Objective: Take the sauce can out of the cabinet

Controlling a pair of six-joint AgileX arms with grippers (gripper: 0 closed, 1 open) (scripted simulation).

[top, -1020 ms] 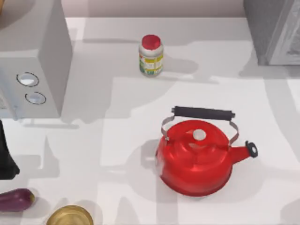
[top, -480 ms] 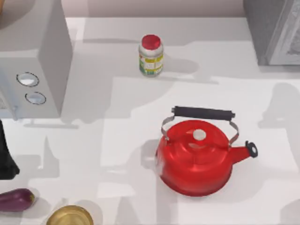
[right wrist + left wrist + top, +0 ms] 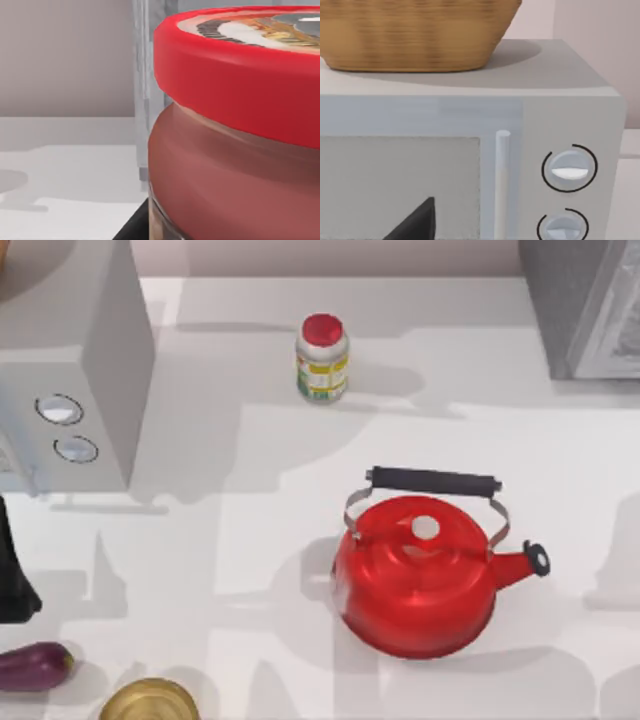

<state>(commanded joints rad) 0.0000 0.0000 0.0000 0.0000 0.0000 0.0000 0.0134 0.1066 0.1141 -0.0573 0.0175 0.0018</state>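
Sauce can (image 3: 240, 130) close before right wrist, grip unclear; white table (image 3: 250, 540), cabinet (image 3: 580, 300) at right.

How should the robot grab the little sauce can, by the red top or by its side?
Probably by the side. In the right wrist view the sauce can stands upright, with a round, bulging body under a red rim about as wide. Fingers coming in level, one on each side of the body just below that rim, should hold best; the rim would help stop it slipping down.

Kettle (image 3: 418, 580) at table (image 3: 250, 510) centre; jar (image 3: 322, 358) at eleven o'clock, cabinet (image 3: 580, 305) at two, microwave (image 3: 75, 370) at ten
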